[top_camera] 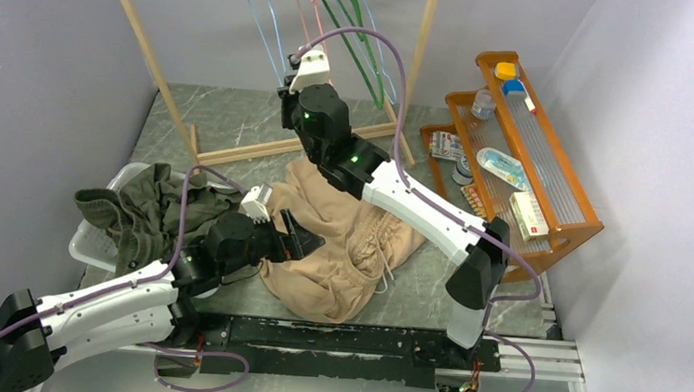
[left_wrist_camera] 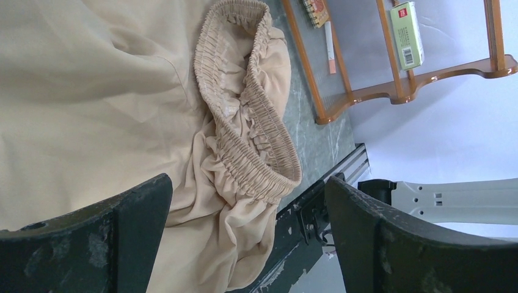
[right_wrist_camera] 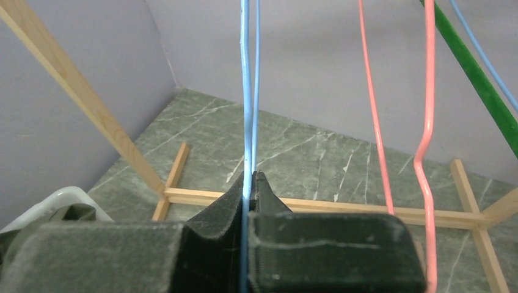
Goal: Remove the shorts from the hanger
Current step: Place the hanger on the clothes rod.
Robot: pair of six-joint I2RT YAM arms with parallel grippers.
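Tan shorts (top_camera: 344, 247) lie crumpled on the table between the arms, off any hanger. The left wrist view shows their gathered elastic waist (left_wrist_camera: 244, 116). My left gripper (top_camera: 295, 237) (left_wrist_camera: 247, 204) hovers over their left edge, jaws wide open with nothing gripped. Olive green shorts (top_camera: 141, 208) lie heaped in a white basket (top_camera: 94, 246) at the left. My right gripper (top_camera: 289, 87) (right_wrist_camera: 250, 178) is raised at the rack, shut on the wire of an empty light blue hanger (top_camera: 262, 21) (right_wrist_camera: 247, 91).
An empty pink hanger (right_wrist_camera: 374, 110) and a green hanger (top_camera: 360, 43) hang on the wooden rack (top_camera: 149, 49) beside the blue one. The rack's base bar (right_wrist_camera: 317, 204) runs across the marble tabletop. An orange wooden shelf (top_camera: 551, 165) holding small boxes and jars stands at the right.
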